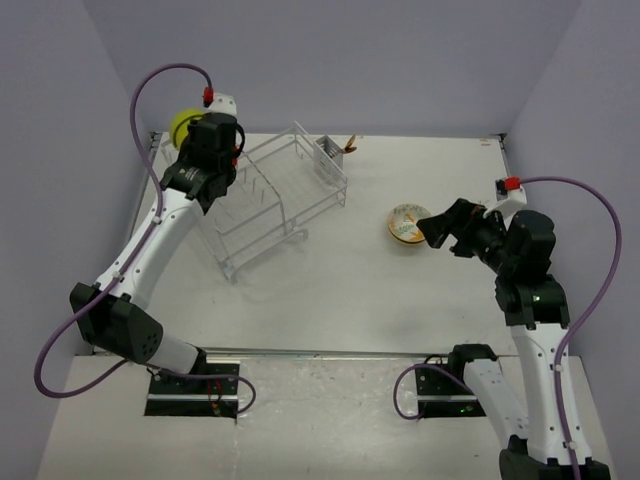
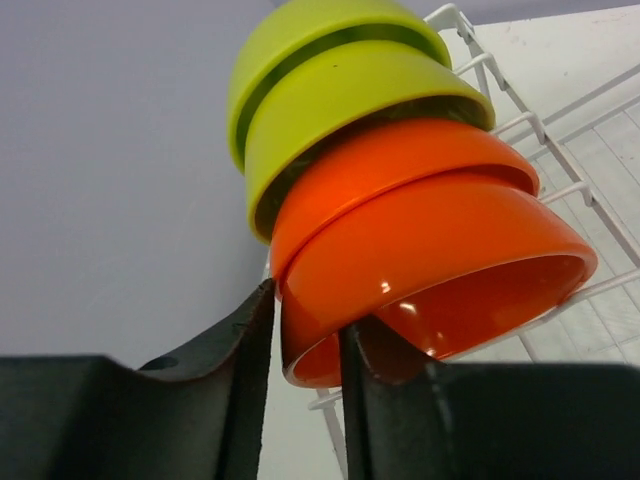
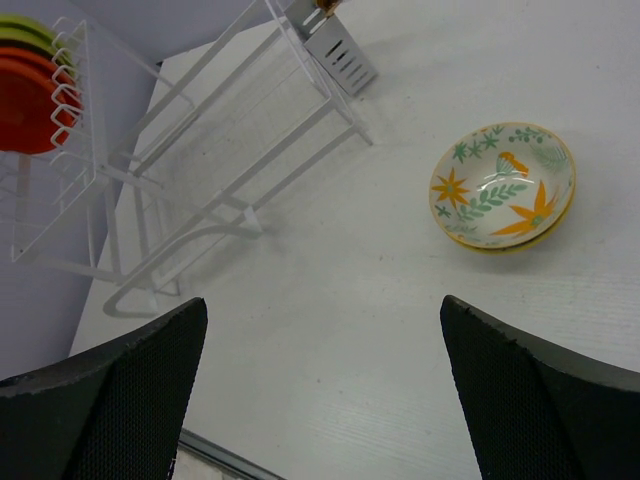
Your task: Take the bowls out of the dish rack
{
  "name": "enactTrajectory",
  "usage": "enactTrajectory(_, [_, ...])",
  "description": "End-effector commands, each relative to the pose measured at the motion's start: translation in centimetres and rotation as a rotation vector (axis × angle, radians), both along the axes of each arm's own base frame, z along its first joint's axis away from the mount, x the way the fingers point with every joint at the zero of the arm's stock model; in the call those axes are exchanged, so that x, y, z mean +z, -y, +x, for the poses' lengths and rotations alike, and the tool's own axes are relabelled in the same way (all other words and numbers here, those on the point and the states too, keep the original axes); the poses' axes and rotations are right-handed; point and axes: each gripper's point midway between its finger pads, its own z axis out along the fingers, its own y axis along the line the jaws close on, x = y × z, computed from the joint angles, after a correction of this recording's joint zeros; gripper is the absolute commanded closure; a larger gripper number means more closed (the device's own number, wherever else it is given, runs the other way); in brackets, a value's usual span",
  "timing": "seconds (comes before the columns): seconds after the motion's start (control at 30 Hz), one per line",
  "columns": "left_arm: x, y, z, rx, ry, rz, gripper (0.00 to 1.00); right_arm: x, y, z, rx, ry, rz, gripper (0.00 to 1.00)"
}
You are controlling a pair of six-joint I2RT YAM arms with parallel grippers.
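Observation:
The white wire dish rack (image 1: 280, 190) stands at the far left of the table. A stack of bowls rests at its far left end: lime-green (image 2: 340, 90) at the back, then two glossy orange ones (image 2: 400, 160). My left gripper (image 2: 310, 305) straddles the rim of the nearest orange bowl (image 2: 440, 240), one finger outside and one inside, closing on it. In the top view the left gripper (image 1: 210, 150) hides the orange bowls, and only the lime-green bowl (image 1: 183, 125) shows. The cream leaf-patterned bowl (image 1: 408, 222) sits upright on the table. My right gripper (image 1: 438, 228) hovers beside it, open and empty.
A small grey cutlery basket (image 1: 330, 160) hangs on the rack's right end with a brown-handled utensil in it. The purple wall is close behind the rack's left end. In the right wrist view the cream bowl (image 3: 503, 185) lies right of the rack (image 3: 215, 130).

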Motion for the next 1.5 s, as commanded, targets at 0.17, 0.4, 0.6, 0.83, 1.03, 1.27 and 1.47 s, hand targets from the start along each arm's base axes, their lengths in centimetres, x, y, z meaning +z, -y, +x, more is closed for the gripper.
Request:
enactTrajectory(0.17, [2.2, 1.0, -0.2, -0.047, 0.072, -0.063, 0.96, 4.4, -1.2, -1.6, 0.056, 0.145, 0.054, 0.01])
enactTrajectory(0.4, [5.5, 1.4, -2.0, -0.071, 0.159, -0.102, 1.00, 5.9, -2.2, -2.6, 0.109, 0.185, 0.101, 0.01])
enactTrajectory(0.6, [6.6, 1.9, -2.8, -0.110, 0.183, -0.155, 1.00, 6.8, -2.5, -3.0, 0.125, 0.205, 0.120, 0.01])
enactTrajectory(0.83, [7.7, 9.3, -4.4, -0.445, 0.169, -0.479, 1.00, 8.1, -6.1, -3.0, 0.262, 0.173, 0.145, 0.01])
enactTrajectory(1.03, [10.1, 19.4, -7.9, -0.801, 0.141, -0.697, 1.00, 9.0, -10.8, -0.7, 0.264, 0.149, -0.048, 0.01])
enactTrajectory(1.27, [4.9, 27.9, -10.0, -0.897, -0.014, -0.675, 1.00, 7.2, -10.8, 3.2, 0.053, 0.150, -0.326, 0.01])
enactTrajectory(1.47, [2.9, 30.8, -12.0, -0.947, -0.056, -0.686, 1.00, 2.9, -8.9, 4.3, -0.053, 0.075, -0.464, 0.58])
